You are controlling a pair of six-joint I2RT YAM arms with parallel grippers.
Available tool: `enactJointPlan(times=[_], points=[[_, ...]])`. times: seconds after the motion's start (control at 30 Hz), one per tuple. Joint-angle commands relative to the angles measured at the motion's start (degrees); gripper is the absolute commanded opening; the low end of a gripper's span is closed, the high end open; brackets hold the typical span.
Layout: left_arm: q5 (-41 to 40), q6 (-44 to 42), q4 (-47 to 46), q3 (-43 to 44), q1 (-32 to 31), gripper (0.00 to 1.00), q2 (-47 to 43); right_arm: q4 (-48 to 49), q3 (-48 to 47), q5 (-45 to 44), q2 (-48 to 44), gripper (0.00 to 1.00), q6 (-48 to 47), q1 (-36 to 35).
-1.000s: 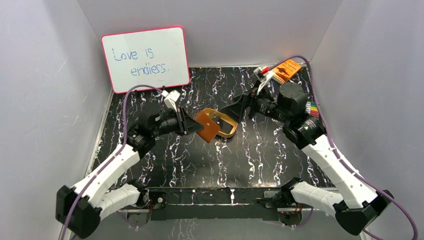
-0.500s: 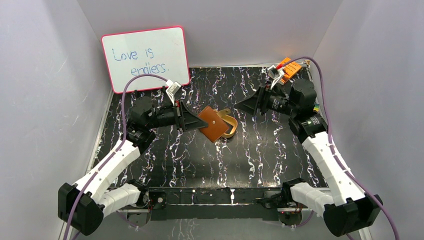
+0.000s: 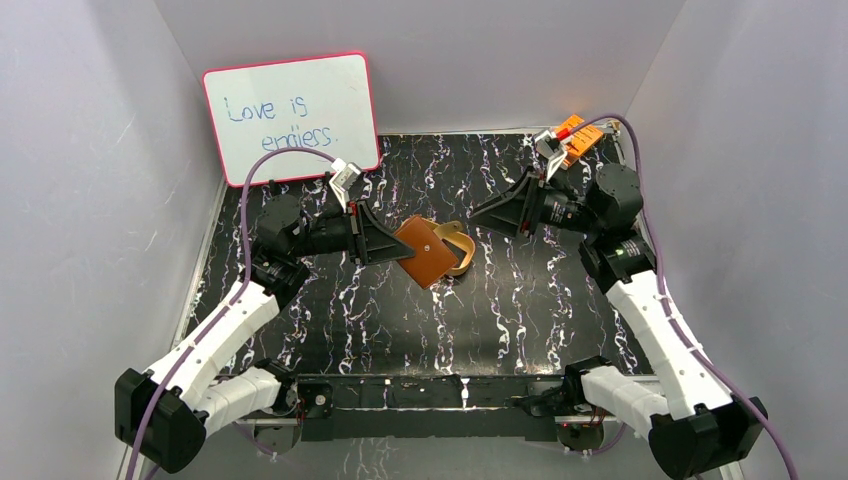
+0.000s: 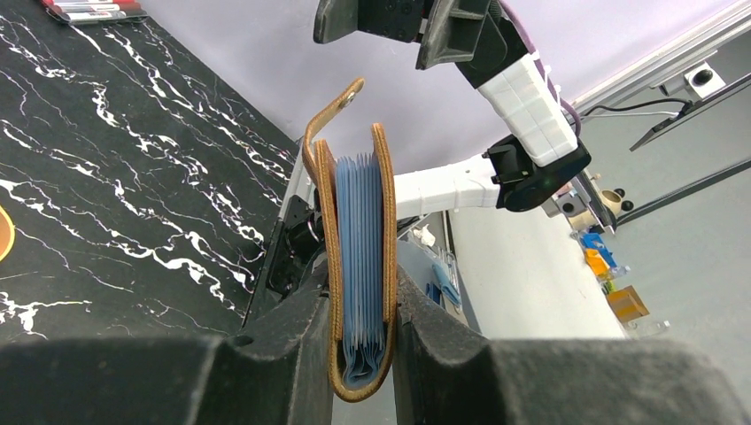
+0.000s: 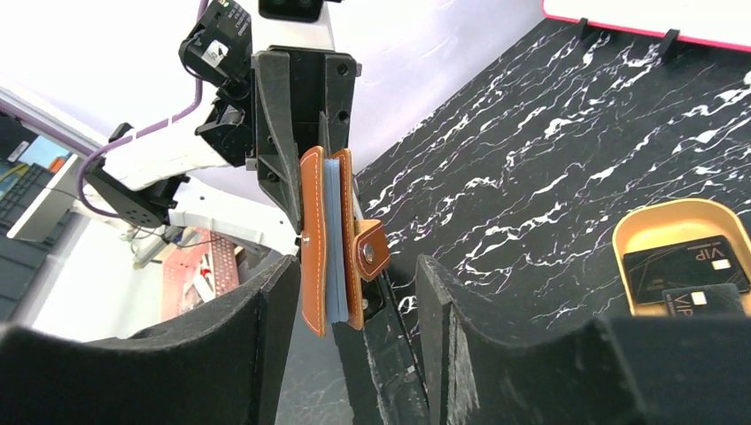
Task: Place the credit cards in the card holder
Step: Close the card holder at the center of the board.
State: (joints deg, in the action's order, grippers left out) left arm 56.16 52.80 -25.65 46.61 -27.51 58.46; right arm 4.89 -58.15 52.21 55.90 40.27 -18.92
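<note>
We see pale grey walls [image 3: 90, 200] on three sides of a black, white-veined table [image 3: 400, 320]; a pink-framed whiteboard [image 3: 290, 115] leans in the far-left corner. Light is even.

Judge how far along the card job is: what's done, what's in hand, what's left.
Done: the left hand clamps the card holder off the table, strap loose. In hand: the right hand, open and empty, faces the holder without touching it. Left: two dark credit cards lie in the tan tray; both need picking up and sliding in.
</note>
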Motion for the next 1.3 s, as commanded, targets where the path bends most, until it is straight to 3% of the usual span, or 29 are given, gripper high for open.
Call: enactJointPlan(times=[0.0, 0.13, 0.53, 0.87, 1.0, 1.13, 1.27], points=[[1.7, 1.3, -3.3, 2.5, -0.3, 0.00, -0.6, 1.1, -0.8, 2.2, 0.7, 0.57, 0.2, -0.7], [1.5, 0.9, -2.5, 3.2, -0.5, 0.00, -0.5, -1.8, -1.8, 2.5, 1.7, 0.49, -1.3, -1.0], [0.9, 1.3, -2.9, 2.9, -0.6, 0.00, -0.3, -4.8, -3.2, 1.8, 2.8, 0.50, -4.5, -2.6], [1.2, 1.6, -3.2, 2.5, -0.5, 0.00, 0.1, -3.2, -2.2, 2.0, 3.0, 0.45, -2.6, -3.2], [1.7, 2.4, -4.0, 2.3, -0.5, 0.00, 0.6, -1.7, -1.5, 2.0, 3.1, 0.39, -1.6, -3.3], [1.7, 2.6, -4.0, 2.3, -0.6, 0.00, 0.7, -1.2, -1.7, 1.9, 3.3, 0.22, -1.3, -3.5], [1.7, 2.9, -4.3, 2.2, -0.6, 0.00, 0.7, -1.1, -1.7, 1.6, 3.0, 0.22, -1.3, -3.5]])
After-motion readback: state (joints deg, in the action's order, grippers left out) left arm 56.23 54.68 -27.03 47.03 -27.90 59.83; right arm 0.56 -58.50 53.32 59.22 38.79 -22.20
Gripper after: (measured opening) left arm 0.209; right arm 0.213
